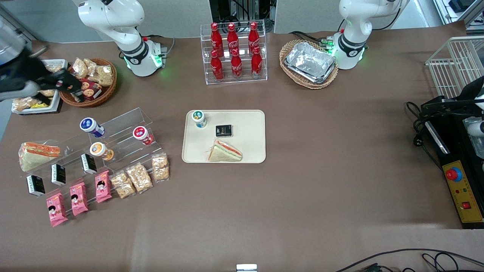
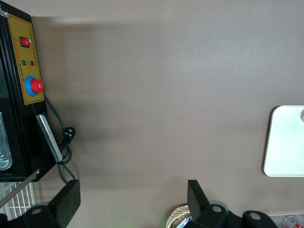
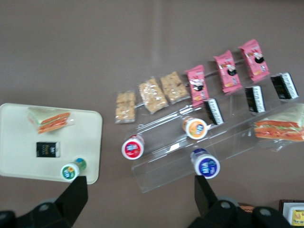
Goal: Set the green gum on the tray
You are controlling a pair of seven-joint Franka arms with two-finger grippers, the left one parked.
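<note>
The green gum (image 1: 198, 118), a small bottle with a white and green lid, stands upright on the beige tray (image 1: 249, 151) in the tray corner farthest from the front camera, on the working arm's side. The right wrist view shows the same green gum (image 3: 72, 170) on the tray (image 3: 14, 142). My gripper (image 1: 70, 86) hangs high over the clear stand at the working arm's end of the table, well apart from the tray. It is open, its fingers (image 3: 76, 192) spread wide with nothing between them (image 3: 140, 190).
A sandwich (image 1: 225, 152) and a black packet (image 1: 223, 130) share the tray. A clear stepped stand (image 1: 124, 124) holds blue-lidded (image 1: 90, 126), red-lidded (image 1: 141, 135) and orange-lidded (image 1: 100, 150) bottles, with snack packs nearer the camera. A cola rack (image 1: 234, 53) and a foil-tray basket (image 1: 309, 62) stand beside the arm bases.
</note>
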